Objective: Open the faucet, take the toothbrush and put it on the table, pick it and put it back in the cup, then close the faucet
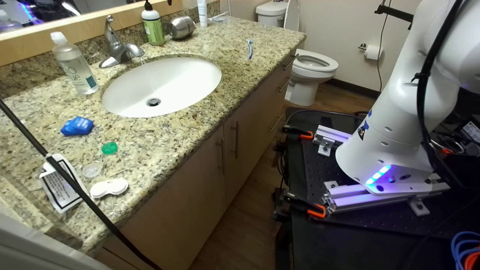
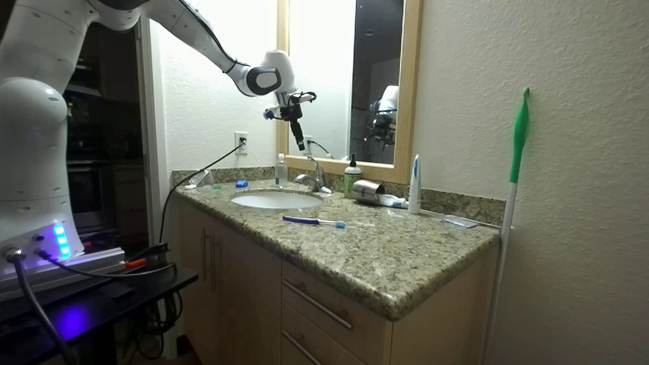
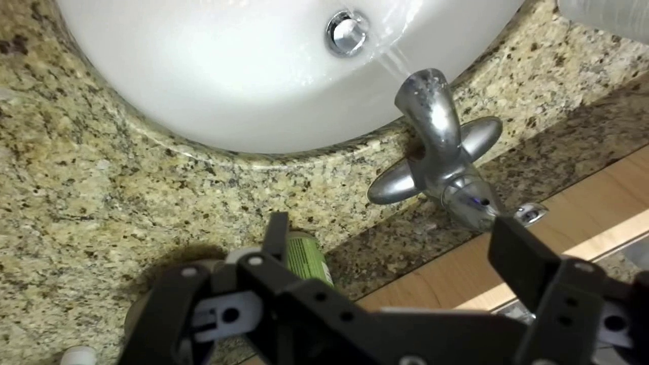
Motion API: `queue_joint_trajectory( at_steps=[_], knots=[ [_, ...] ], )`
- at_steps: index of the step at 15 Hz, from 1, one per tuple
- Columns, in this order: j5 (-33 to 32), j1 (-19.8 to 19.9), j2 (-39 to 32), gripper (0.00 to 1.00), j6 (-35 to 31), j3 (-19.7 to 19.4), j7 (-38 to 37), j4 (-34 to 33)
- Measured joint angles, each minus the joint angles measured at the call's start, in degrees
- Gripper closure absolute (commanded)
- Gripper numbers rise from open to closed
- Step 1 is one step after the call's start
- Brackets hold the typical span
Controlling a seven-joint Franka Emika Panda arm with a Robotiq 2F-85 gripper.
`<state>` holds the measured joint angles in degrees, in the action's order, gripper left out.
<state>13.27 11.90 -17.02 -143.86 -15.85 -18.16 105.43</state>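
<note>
The chrome faucet (image 3: 438, 132) stands behind the sink, and a water stream runs from its spout into the basin. My gripper (image 3: 389, 223) is open, its jaws wide apart and nothing between them. In an exterior view the gripper (image 2: 300, 147) hangs just above the faucet's lever (image 2: 311, 158); the right-hand finger (image 3: 525, 258) overlaps the lever in the wrist view, and I cannot tell whether they touch. On the granite table (image 1: 180, 138) lies the blue-and-white toothbrush (image 2: 312, 221), right of the sink. The grey metal cup (image 1: 182, 27) rests on its side near the backsplash.
A green soap bottle (image 1: 153, 29) stands between faucet and cup, a clear bottle (image 1: 76, 65) beyond the faucet. A tube (image 2: 392, 201) pokes from the cup's mouth, near an upright white tube (image 2: 415, 185). A mirror (image 2: 350, 76) rises close behind the gripper.
</note>
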Motion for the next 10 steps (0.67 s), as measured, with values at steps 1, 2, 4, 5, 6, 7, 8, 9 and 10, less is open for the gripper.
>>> queue_joint_trajectory(
  at_steps=[1, 2, 4, 5, 6, 7, 8, 9, 10],
  knots=[
    [0.0, 0.04, 0.02, 0.0, 0.0, -0.02, 0.0, -0.01],
    [0.0, 0.11, 0.01, 0.0, 0.0, -0.05, 0.0, -0.02],
    [0.04, 0.11, -0.07, 0.0, -0.15, 0.06, -0.27, -0.06],
    [0.48, 0.09, -0.47, 0.0, -0.92, 0.43, -0.78, -0.18],
    [1.34, 0.0, -1.22, 0.0, -2.68, 1.14, -1.47, -0.33],
    [2.67, -0.09, -2.26, 0.0, -4.95, 2.24, -2.01, -0.46],
    [4.38, -0.24, -3.46, 0.0, -7.61, 3.59, -2.25, -0.66],
    [5.94, -0.44, -4.74, 0.0, -10.72, 4.91, -2.61, -1.0],
    [6.94, -0.79, -6.16, 0.0, -13.97, 5.96, -3.45, -1.59]
  ],
)
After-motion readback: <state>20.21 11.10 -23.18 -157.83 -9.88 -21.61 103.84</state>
